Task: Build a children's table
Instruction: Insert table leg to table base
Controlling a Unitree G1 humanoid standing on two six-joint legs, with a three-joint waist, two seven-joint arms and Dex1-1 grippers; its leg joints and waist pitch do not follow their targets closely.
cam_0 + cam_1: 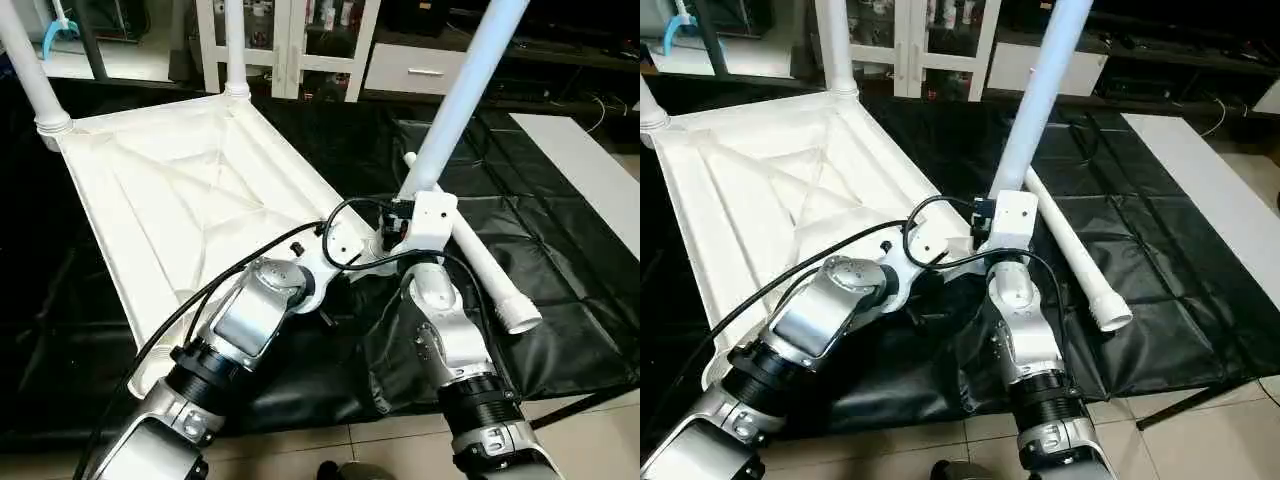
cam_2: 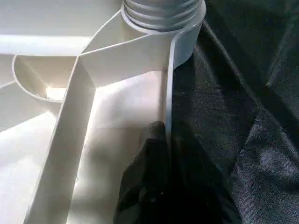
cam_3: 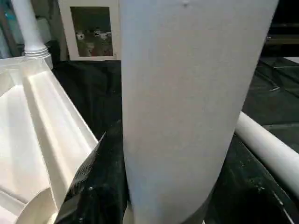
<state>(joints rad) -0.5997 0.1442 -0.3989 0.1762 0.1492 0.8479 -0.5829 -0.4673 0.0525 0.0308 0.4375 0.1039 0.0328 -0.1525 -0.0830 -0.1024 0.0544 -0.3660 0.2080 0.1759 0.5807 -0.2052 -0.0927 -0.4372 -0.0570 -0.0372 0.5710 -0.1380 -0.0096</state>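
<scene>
The left gripper (image 2: 166, 140) clamps its jaws on the rim of the upturned white plastic ribbed tabletop (image 1: 170, 190). The right gripper (image 1: 415, 205) grips a long white tapered tube leg (image 1: 455, 95) (standing at the near corner socket).

We see even indoor light glaring off the white tabletop (image 1: 180, 200), soft shadows in its ribs, and a blurred close-up leg (image 3: 187, 107).

Black cover (image 1: 520, 210) carries tabletop (image 1: 170, 190) and loose leg (image 1: 490, 270).

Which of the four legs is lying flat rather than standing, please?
The leg lying loose on the black cover, right of the tabletop. The two far legs and the near-right leg stand upright at corners.
</scene>
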